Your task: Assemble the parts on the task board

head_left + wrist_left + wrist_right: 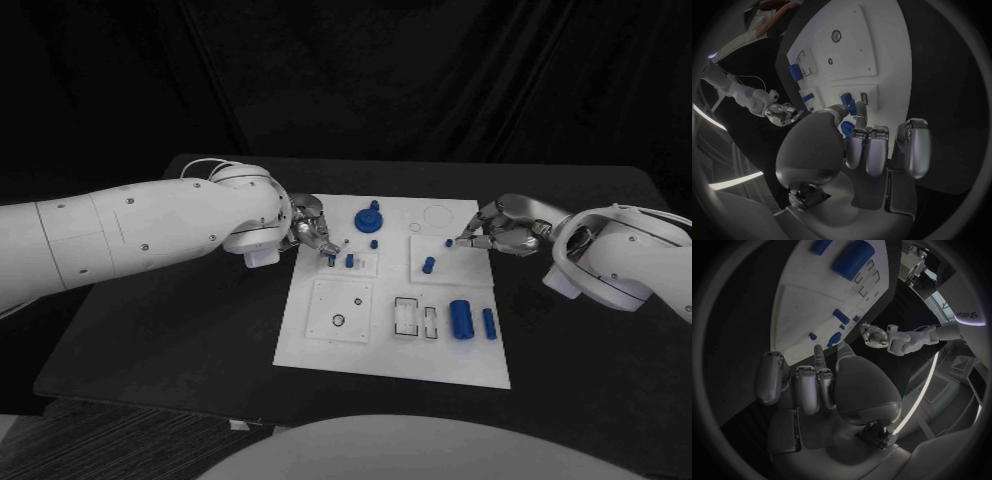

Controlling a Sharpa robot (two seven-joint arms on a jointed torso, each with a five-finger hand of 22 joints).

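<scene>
You see a task board (329, 345) that looks like smooth, matt white plastic. The small blue parts (460, 319) on it look like smooth plastic too. The surface (173, 330) under the board is black and matt. Your left hand (309, 232) and right hand (488, 232) look like shiny silver metal. Both arms have smooth white shells with a soft shine.
</scene>
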